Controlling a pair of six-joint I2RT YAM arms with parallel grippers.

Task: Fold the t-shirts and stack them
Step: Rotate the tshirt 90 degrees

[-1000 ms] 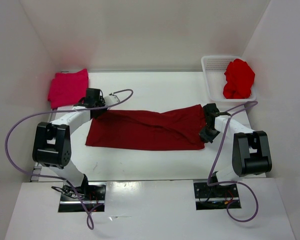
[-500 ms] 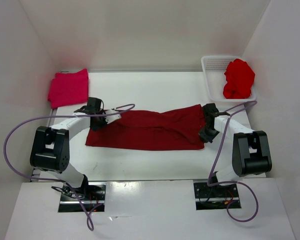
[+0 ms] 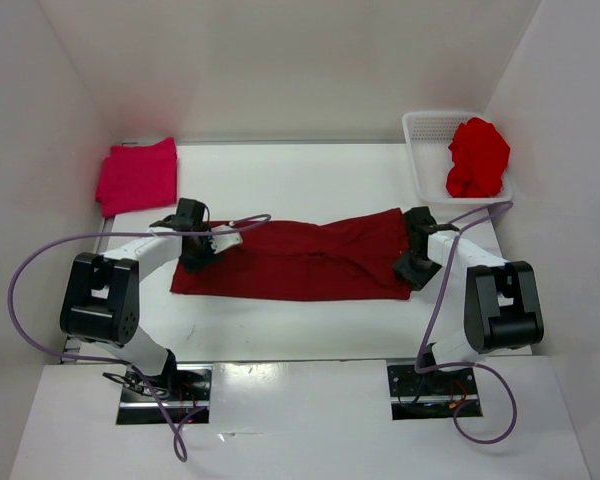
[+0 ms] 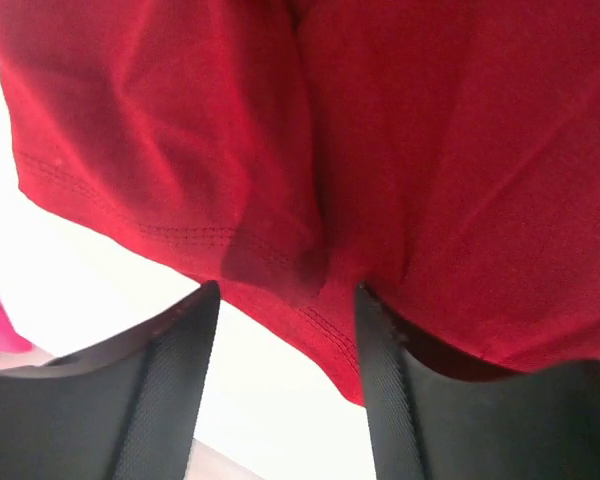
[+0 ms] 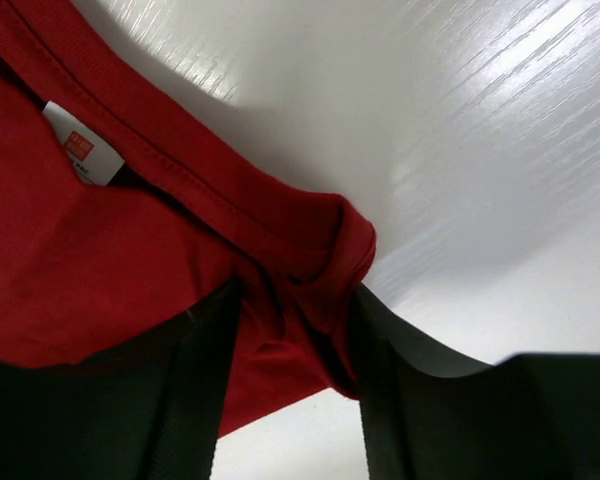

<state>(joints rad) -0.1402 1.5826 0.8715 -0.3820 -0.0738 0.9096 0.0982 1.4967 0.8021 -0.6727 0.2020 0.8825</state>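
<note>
**Two open pincers at the ends of a soft shirt**

The left gripper [image 4: 285, 290] has its two black fingers apart, about half way open. It holds nothing. The stitched bottom edge of the maroon t-shirt [image 3: 300, 260] lies across the gap, flat on the white table [image 3: 300, 180].

The right gripper [image 5: 295, 290] is half way open too. A bunched bit of the shirt's neck edge sits loose between its fingers, and they do not look to be squeezing it. A small white tag [image 5: 80, 150] shows just inside the neck.

So the left gripper is at the left end of the maroon t-shirt and the right gripper is at its right end. The shirt lies between them in a long, flat strip.

The pink t-shirt [image 3: 137, 175] lies flat, behind and to the left of the maroon one. The bright red t-shirt [image 3: 477, 157] is behind and to the right of it, in a heap in the white basket [image 3: 425, 120].

The maroon t-shirt looks light, thin and floppy. It will likely sag and wrinkle when lifted. Pinching it at the corners or along an edge, one end for each gripper, should keep it neat.
</note>
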